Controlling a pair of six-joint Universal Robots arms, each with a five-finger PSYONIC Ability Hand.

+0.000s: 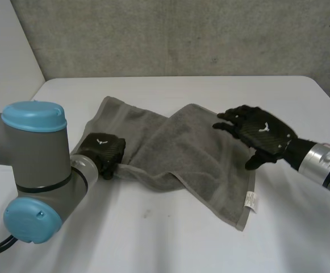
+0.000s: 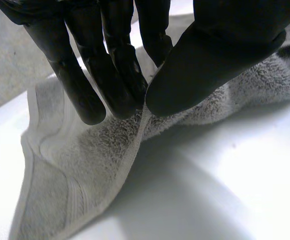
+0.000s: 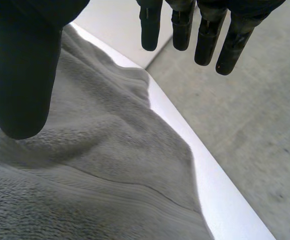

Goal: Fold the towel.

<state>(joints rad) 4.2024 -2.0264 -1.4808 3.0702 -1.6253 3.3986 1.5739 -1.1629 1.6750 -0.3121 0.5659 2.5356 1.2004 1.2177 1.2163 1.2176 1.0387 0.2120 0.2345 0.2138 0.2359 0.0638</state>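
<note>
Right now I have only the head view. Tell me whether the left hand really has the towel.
Observer: It does. In the left wrist view the left hand pinches the hemmed edge of the towel between its fingers and thumb.
Operator: Now check the right hand.
Observer: In its own wrist view the right hand is open, with fingers straight and apart from the thumb. It holds nothing, and the towel lies below its palm.
Operator: Say how the edge sits at the pinch.
Observer: The pinched hem is raised off the table and slopes down to it, with shadow beneath the lifted part.
</note>
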